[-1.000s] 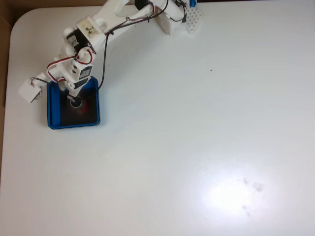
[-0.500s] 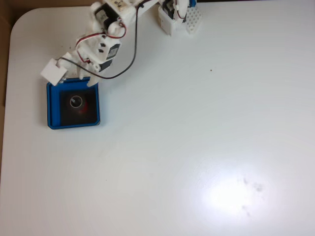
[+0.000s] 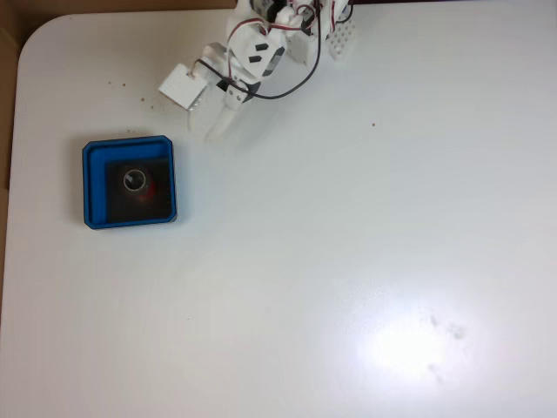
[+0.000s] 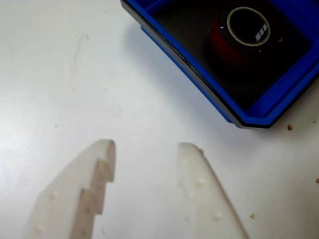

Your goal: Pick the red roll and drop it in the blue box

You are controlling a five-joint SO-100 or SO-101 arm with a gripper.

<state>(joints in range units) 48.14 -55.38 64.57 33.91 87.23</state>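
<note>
The blue box point(image 3: 96, 152) sits at the left of the white table in the fixed view. The red roll point(image 3: 136, 182) lies inside it on the black floor, grey-silver on top with red at its side. In the wrist view the blue box point(image 4: 199, 84) fills the upper right and the red roll point(image 4: 227, 37) rests in it. My gripper point(image 3: 218, 122) hangs above bare table, up and to the right of the box, well apart from it. The gripper point(image 4: 147, 148) is open, with only white table between its white fingers point(image 4: 92, 189).
The arm's white base point(image 3: 335, 35) stands at the table's top edge. Small brown crumbs point(image 4: 290, 127) lie on the table near the box. A bright glare patch point(image 3: 418, 344) marks the lower right. The table's rounded corner point(image 3: 35, 35) is at the upper left.
The gripper has moved away from the red roll, which stays in the blue box. The arm has pulled back up and to the right, away from the box toward its base.
</note>
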